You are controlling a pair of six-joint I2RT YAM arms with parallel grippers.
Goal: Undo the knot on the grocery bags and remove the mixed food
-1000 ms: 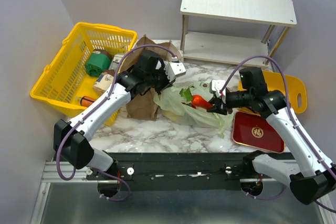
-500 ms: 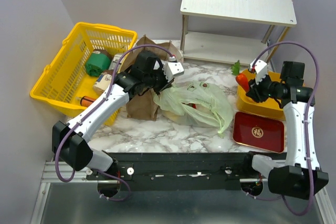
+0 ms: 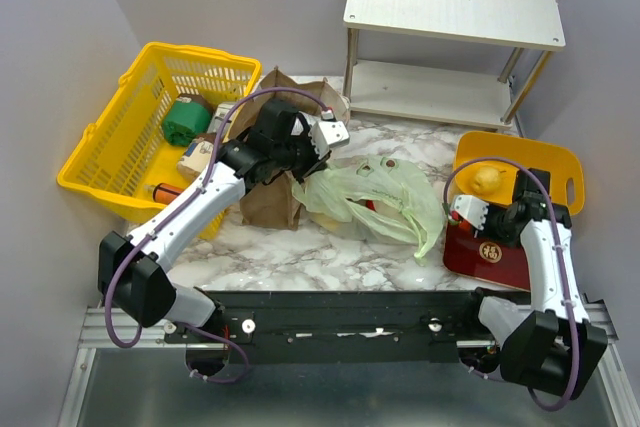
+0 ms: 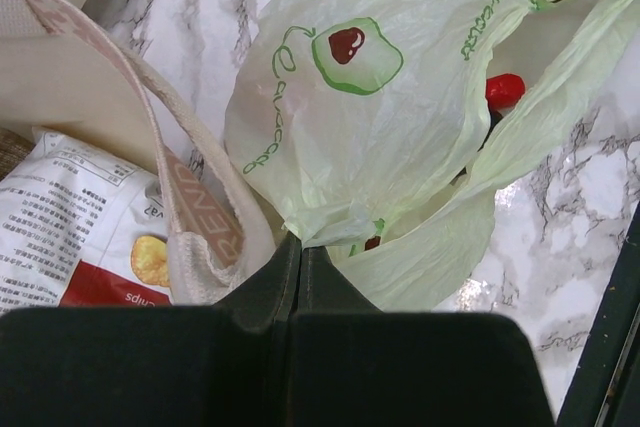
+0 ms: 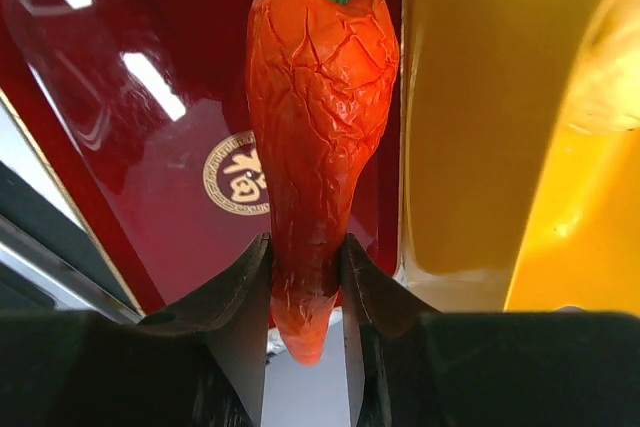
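Observation:
The pale green plastic bag [image 3: 385, 192] lies slack on the marble, its top loose; no knot shows. My left gripper [image 3: 300, 169] is shut on a bunched edge of the bag [image 4: 330, 219], its tips [image 4: 300, 243] pressed together. Something red [image 4: 505, 89] shows inside the bag. The brown paper bag [image 3: 270, 197] stands beside it, with a mostly white snack packet [image 4: 95, 282] inside. My right gripper [image 3: 497, 225] is shut on an orange-red carrot [image 5: 315, 127] with green leaves and holds it over the red tray [image 5: 130, 127]. A yellow fruit [image 3: 487, 179] lies in the yellow tray [image 3: 540, 152].
A yellow mesh basket [image 3: 130, 137] with a green can [image 3: 186, 120] and cartons stands at the left. A white two-tier shelf [image 3: 450, 47] stands at the back right. The red tray [image 3: 510, 259] lies in front of the yellow tray, at the table's front right.
My right gripper has carried the carrot out of the green bag, past the yellow tray, and down over the red tray. The left gripper keeps its hold on the bag.

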